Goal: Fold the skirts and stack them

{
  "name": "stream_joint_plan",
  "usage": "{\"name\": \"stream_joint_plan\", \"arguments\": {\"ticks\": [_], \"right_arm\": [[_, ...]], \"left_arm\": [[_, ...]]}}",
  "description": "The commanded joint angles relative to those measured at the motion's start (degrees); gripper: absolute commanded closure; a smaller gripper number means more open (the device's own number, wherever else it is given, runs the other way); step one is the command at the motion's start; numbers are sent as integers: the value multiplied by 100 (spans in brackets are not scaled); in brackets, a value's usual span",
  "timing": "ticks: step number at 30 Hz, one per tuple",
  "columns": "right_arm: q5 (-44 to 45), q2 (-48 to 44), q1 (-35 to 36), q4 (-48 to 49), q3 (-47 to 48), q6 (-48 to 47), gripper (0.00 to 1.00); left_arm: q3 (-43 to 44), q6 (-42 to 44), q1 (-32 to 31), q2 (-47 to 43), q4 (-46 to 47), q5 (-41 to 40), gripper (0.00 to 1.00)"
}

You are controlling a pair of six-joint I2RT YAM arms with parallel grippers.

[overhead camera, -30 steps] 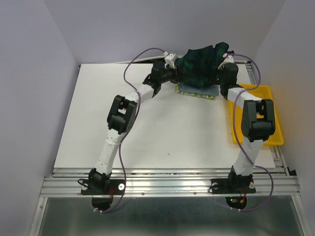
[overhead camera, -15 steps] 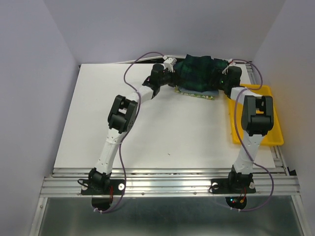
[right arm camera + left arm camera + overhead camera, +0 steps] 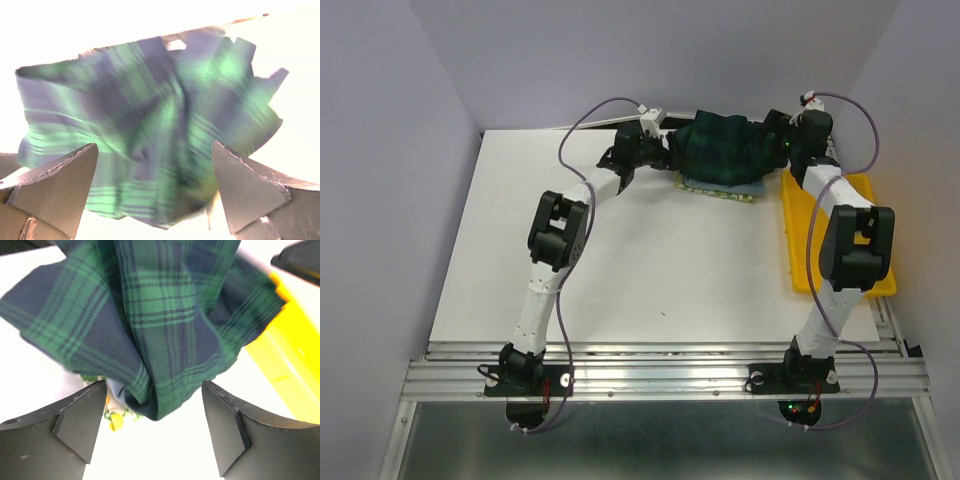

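White desk [image 3: 620, 270] carries a yellow tray [image 3: 796, 250] at its right edge; at the far edge your plaid skirt [image 3: 725, 150] lies bunched atop the blue-grey skirt [image 3: 745, 187] and lemon skirt [image 3: 718, 194]. Your left tool [image 3: 154, 390] and right tool [image 3: 155, 145] flank it, fingers spread wide.
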Motion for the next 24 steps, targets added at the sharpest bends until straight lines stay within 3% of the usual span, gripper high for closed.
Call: {"name": "stream_joint_plan", "arguments": {"ticks": [1,5,13,20,24], "right_arm": [[-502,-390,-34,438,517,-111,9],[-1039,-190,89,1176,665,57,37],[-1312,866,537,1432,1483,469,76],[-961,1866,599,1572,1992,751,85],[-837,2491,599,2064,2309,856,75]], "left_arm": [[-470,115,185,-1309,158,-15,12],[-972,308,396,-2090,-79,-50,12],[-1518,712,949,-2945,-984,-14,12],[-1703,845,1310,-3402,-1371,-76,12],[-1729,924,1477,-3534,-1521,-94,12]]}}
